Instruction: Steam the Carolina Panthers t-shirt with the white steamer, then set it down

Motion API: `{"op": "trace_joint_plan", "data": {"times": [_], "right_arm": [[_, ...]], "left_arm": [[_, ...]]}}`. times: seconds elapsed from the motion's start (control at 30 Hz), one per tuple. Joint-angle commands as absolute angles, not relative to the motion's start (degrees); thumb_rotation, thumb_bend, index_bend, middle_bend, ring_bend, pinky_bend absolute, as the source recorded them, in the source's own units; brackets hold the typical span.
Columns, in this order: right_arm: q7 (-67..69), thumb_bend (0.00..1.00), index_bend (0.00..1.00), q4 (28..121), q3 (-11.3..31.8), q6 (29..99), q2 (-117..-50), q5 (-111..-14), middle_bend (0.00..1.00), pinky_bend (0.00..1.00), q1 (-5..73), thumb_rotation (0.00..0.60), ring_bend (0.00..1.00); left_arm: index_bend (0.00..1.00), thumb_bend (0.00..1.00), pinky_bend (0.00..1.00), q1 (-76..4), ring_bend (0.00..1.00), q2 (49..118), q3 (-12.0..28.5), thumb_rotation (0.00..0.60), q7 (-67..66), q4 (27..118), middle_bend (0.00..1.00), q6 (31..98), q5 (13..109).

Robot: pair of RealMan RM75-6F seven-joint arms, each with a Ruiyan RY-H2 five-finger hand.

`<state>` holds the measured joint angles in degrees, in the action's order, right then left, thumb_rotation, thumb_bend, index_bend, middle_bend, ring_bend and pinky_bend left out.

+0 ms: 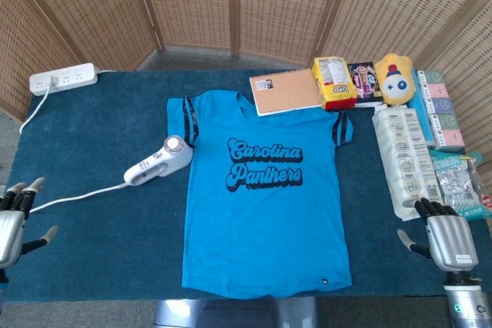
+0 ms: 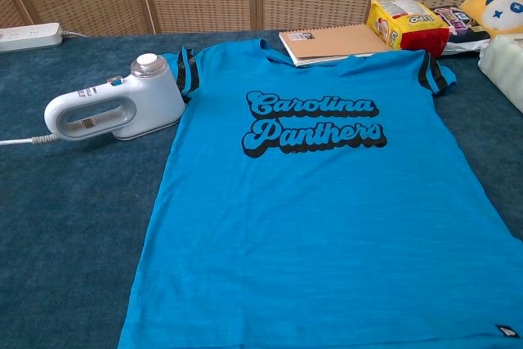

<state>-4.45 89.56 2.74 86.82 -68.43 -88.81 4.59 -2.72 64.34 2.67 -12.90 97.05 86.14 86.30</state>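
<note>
Woven wicker screens [image 1: 231, 1] are seen behind a bench [image 1: 92, 151] covered in dark blue cloth. At its middle the Carolina Panthers t-shirt [image 1: 265, 197] is spread flat, hem toward the near edge. At the near left corner the left hand [image 1: 14, 217] is held with fingers apart and nothing in it; at the near right corner the right hand [image 1: 444, 236] is likewise empty, fingers spread. Along the right edge, wrapped packages [image 1: 403, 159] are lined up. The white steamer [image 1: 157, 161] is standing upright on its base just beside the shirt's left sleeve, well apart from both hands. A notebook [image 1: 286, 91] is set at the far edge, touching the collar. A power strip [image 1: 63, 78] is placed at the far left corner.
</note>
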Motion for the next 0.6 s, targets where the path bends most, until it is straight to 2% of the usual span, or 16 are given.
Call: {"op": "trace_joint_plan", "data": {"times": [0.03, 0.4, 0.6], "right_arm": [[-4.30, 0.29, 0.34, 89.46, 2.71, 86.93, -68.29, -88.76, 0.37, 0.41, 4.45, 0.522, 0.41], [-2.85, 0.29, 0.34, 88.21, 2.49, 86.96, -68.37, -88.36, 0.37, 0.41, 3.89, 0.522, 0.41], [-1.95, 0.29, 0.34, 87.52, 2.47, 87.83, -68.02, -87.98, 0.37, 0.41, 3.03, 0.522, 0.41]], "left_arm": [[0.07, 0.22, 0.25, -3.98, 0.15, 64.49, 3.17, 0.424, -14.50, 98.15, 0.25, 84.81, 86.17], [0.07, 0.22, 0.25, -11.57, 0.15, 70.08, 6.65, 0.417, -23.67, 100.59, 0.25, 77.16, 82.50], [0.07, 0.22, 0.25, -15.87, 0.15, 75.60, 8.34, 0.417, -27.11, 98.54, 0.25, 73.18, 79.24]]}}
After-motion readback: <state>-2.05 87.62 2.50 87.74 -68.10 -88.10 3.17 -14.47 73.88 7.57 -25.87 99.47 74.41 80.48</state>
